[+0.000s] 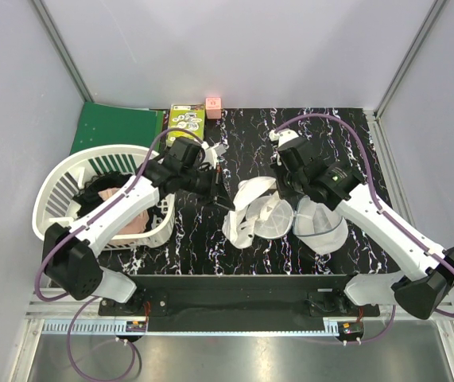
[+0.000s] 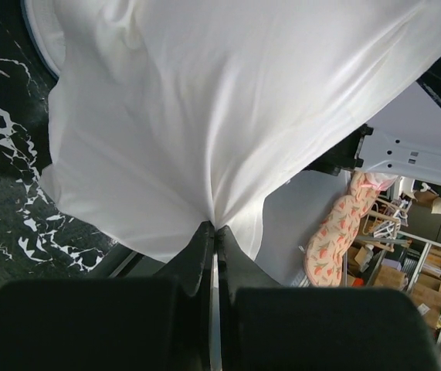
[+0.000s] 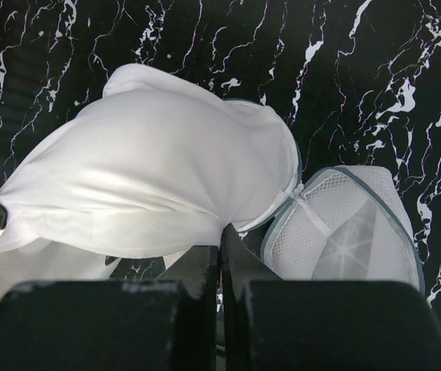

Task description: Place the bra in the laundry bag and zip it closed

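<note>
Black marbled table [image 1: 242, 131], laundry bag [image 1: 268, 216] at centre, white bra pinched by left claw [image 2: 214, 229] and right claw [image 3: 222, 249].

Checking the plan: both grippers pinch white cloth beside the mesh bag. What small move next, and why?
Probably draw the two pinches slightly apart: left gripper and right gripper are both shut on the crumpled white fabric against the laundry bag, and the bag lies open.
</note>
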Motion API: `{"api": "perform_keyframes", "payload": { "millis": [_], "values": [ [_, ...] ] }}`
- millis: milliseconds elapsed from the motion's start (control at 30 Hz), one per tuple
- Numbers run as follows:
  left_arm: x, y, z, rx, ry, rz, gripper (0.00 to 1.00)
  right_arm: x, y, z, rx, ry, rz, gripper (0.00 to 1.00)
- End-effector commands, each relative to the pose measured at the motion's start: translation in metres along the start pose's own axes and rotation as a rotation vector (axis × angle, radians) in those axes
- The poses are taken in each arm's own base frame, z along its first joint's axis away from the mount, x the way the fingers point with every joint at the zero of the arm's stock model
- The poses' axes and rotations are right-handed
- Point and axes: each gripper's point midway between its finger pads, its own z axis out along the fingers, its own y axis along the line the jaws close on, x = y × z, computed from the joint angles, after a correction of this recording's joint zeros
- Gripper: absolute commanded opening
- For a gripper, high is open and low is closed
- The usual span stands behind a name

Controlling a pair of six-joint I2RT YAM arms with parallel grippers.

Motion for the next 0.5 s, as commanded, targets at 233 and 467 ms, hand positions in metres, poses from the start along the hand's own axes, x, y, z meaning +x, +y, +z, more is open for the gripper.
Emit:
{"api": "perform_keyframes", "payload": {
  "millis": [233, 467],
  "values": [
    [0.009, 0.045, 0.025, -0.083, -0.035, -0.104, 0.0, 0.021, 0.038, 0.001, -0.155, 0.142, 0.046, 0.0],
    [0.02, 0.065, 0.029, -0.114, -0.073, -0.151, 0.06, 0.035, 0.085, 0.012, -0.275, 0.223, 0.119, 0.0]
  ]
}}
